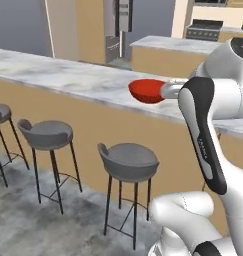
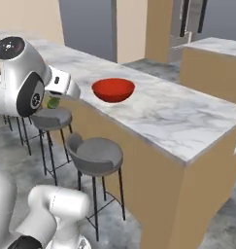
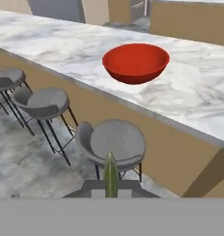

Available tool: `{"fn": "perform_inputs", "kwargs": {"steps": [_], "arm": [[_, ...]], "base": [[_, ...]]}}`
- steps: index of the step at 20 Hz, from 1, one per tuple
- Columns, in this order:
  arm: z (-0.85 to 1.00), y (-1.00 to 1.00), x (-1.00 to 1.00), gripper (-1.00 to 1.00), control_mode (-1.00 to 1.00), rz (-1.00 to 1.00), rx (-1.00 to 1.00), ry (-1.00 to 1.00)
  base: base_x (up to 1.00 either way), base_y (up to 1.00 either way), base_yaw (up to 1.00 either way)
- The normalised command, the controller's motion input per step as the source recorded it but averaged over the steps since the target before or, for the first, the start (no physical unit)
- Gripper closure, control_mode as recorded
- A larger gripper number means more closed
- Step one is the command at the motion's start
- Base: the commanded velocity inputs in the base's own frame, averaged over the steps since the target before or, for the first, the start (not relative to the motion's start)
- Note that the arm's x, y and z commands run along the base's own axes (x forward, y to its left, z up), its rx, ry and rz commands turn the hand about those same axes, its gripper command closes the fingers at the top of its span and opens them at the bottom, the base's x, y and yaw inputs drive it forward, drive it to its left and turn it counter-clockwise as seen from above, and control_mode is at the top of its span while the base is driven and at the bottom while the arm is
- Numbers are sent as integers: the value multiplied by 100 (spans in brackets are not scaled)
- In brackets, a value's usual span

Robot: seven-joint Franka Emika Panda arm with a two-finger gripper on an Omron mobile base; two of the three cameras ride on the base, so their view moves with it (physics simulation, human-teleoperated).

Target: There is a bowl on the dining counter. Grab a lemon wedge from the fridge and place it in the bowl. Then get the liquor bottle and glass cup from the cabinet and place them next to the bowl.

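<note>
The round red bowl sits upright on the white-grey marbled bench, in the upper middle of the hand view. At bottom centre there, a thin green-yellow lemon wedge stands on edge. The grey fridge stands top centre of the left base view.

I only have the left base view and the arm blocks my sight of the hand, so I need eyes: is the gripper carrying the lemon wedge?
Observer: Yes. The hand view shows the gripper shut on the lemon wedge, a thin yellow-green sliver standing between the fingertips.
Operator: Is anything in the bowl yet?
Observer: No. The red bowl looks empty inside.
Operator: Is the wedge over the dining counter?
Observer: Not yet. In the right base view the wedge hangs short of the dining counter, above a grey stool.
</note>
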Motion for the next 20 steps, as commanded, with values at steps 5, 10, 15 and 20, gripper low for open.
{"fn": "perform_inputs", "kwargs": {"steps": [5,10,15,20], "arm": [[0,0,0,100,100,0,0,0],[0,0,0,100,100,0,0,0],[0,42,18,100,-100,-15,0,-1],[0,55,59,100,-100,-14,0,-3]], "base": [[30,40,-65],[23,52,-58],[7,30,-16],[0,0,0]]}}
